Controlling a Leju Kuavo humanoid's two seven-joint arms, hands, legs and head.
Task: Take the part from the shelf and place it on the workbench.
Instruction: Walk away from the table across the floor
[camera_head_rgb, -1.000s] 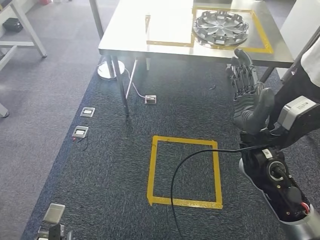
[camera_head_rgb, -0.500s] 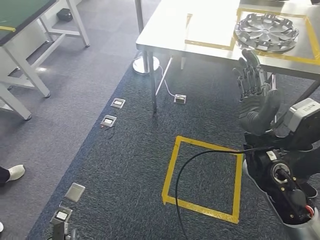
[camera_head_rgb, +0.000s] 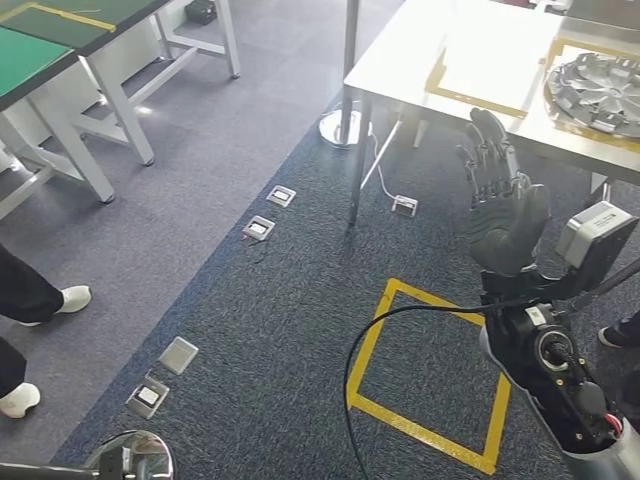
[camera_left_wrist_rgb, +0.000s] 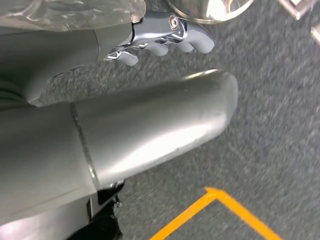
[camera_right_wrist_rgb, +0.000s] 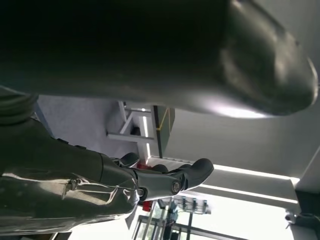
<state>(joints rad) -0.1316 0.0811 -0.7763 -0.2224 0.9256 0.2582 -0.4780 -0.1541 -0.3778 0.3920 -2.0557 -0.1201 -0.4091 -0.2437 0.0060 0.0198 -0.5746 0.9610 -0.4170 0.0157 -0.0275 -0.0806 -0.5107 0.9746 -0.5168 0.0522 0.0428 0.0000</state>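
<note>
Between steps — right robot hand (camera_head_rgb: 504, 215) raised, fingers spread, gripping nothing; left robot hand (camera_left_wrist_rgb: 166, 35) empty too. Next: reach a part, none held — silver hubcap (camera_head_rgb: 596, 92) lies on far-right surface (camera_head_rgb: 392, 65).

Dark grey right hand (camera_head_rgb: 502, 205) with black fingers (camera_head_rgb: 483, 150), raised and spread, on a silver-and-black forearm (camera_head_rgb: 562, 385). Silver-grey hubcap (camera_head_rgb: 596, 90) with a radial spoke pattern, far right on a pale metallic workbench (camera_head_rgb: 407, 60). Yellow tape outlines (camera_head_rgb: 483, 95) on that top. Yellow tape square (camera_head_rgb: 426, 375) on dark blue-grey speckled carpet (camera_head_rgb: 287, 330). Lighter grey floor (camera_head_rgb: 173, 190) to the left. Green-topped table (camera_head_rgb: 45, 45) with white legs, far left. White shoes (camera_head_rgb: 72, 298) and black trousers (camera_head_rgb: 23, 290) at the left edge. Black cable (camera_head_rgb: 377, 320) looping over the carpet. Silver floor sockets (camera_head_rgb: 260, 228). Glossy silver left hand (camera_left_wrist_rgb: 151, 135), carpet beyond.
</note>
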